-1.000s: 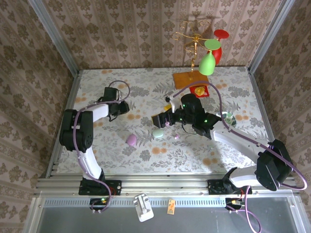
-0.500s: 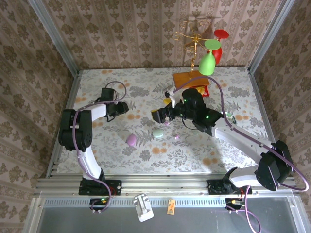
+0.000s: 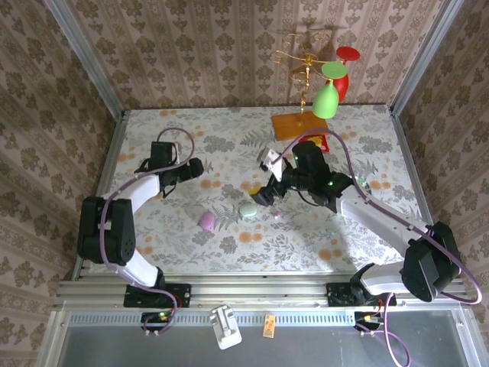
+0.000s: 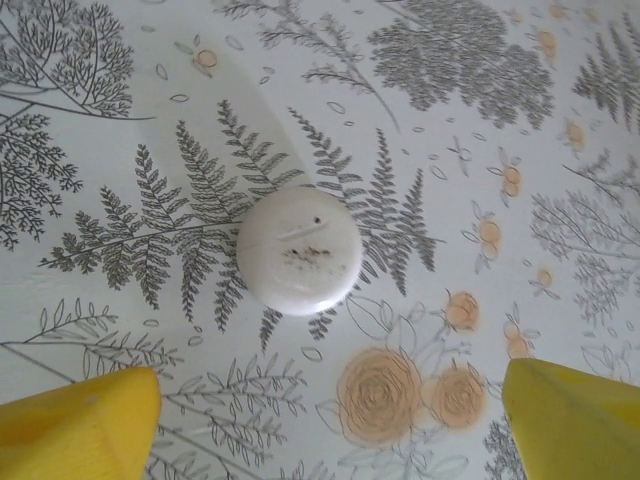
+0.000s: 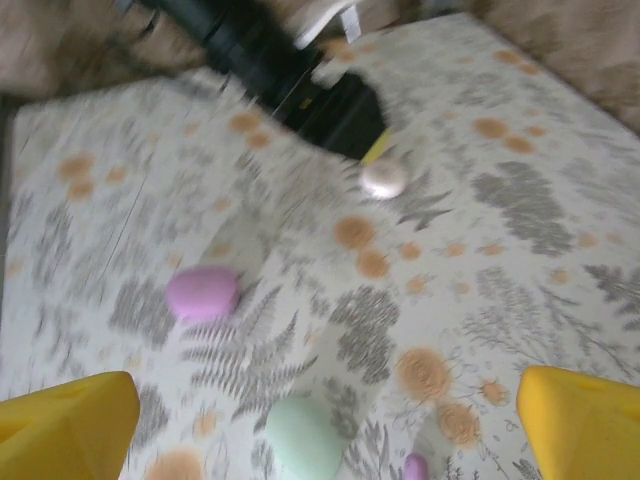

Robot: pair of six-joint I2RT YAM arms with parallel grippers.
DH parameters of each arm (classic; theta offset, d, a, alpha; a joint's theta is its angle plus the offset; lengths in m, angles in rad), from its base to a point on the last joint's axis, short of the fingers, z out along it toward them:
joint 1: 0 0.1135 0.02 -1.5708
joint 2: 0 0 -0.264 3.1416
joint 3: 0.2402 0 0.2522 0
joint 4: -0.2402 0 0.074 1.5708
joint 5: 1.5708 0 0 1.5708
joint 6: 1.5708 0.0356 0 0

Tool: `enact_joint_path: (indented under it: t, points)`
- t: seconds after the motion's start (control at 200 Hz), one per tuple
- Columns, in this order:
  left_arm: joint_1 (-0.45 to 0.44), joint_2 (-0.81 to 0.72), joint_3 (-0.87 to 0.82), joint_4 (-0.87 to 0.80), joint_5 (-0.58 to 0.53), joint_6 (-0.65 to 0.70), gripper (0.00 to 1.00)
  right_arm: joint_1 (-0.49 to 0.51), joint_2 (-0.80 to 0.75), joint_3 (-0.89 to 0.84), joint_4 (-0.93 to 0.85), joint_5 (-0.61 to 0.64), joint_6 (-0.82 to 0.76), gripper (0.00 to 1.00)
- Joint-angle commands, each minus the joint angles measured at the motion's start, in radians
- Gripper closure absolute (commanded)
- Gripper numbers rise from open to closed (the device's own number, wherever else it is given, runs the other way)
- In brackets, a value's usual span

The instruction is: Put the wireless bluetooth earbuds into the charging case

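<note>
A round white charging case (image 4: 300,250) lies shut on the flowered cloth. My left gripper (image 4: 330,400) hangs open over it, its yellow fingertips (image 4: 85,425) short of the case on either side and not touching it. In the top view the left gripper (image 3: 186,170) is at the mid left. A mint case (image 5: 303,436) and a lilac case (image 5: 202,293) lie shut ahead of my open right gripper (image 5: 328,390). One tiny lilac earbud (image 5: 415,466) rests just right of the mint case (image 3: 248,209), close to the right gripper (image 3: 264,196). Nothing is held.
A wire stand with green and red cups (image 3: 327,90) on an orange base (image 3: 294,124) stands at the back right. A small round item (image 3: 362,184) lies beside the right forearm. Patterned walls close in the table (image 3: 359,237) on three sides.
The left gripper's jaws went from shut to wide open above the white case, and its arm shifted. The right wrist turned and pulled back a little to the right; its view is blurred with motion.
</note>
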Motion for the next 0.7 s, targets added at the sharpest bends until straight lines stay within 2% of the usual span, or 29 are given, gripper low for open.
enact_joint_path:
  t: [0.0,0.11,0.155,0.3,0.53,0.695]
  points:
    - [-0.052,-0.079,-0.036,-0.001,-0.047,0.07,0.09,0.0,0.062,0.023,-0.14,-0.145,-0.292,0.05]
    - [-0.103,-0.148,-0.06,-0.015,-0.071,0.097,0.08,0.004,0.117,0.02,-0.156,-0.129,-0.407,0.07]
    - [-0.124,-0.177,-0.071,-0.022,-0.082,0.111,0.04,0.013,0.136,0.017,-0.169,-0.097,-0.456,0.07]
    - [-0.164,-0.281,-0.133,-0.027,-0.106,0.141,0.03,0.049,0.224,0.064,-0.302,0.017,-0.567,0.07]
    - [-0.165,-0.385,-0.198,-0.01,-0.117,0.132,0.03,0.078,0.322,0.076,-0.267,0.082,-0.577,0.09]
    - [-0.166,-0.397,-0.212,-0.001,-0.106,0.136,0.02,0.08,0.397,0.109,-0.234,0.11,-0.569,0.16]
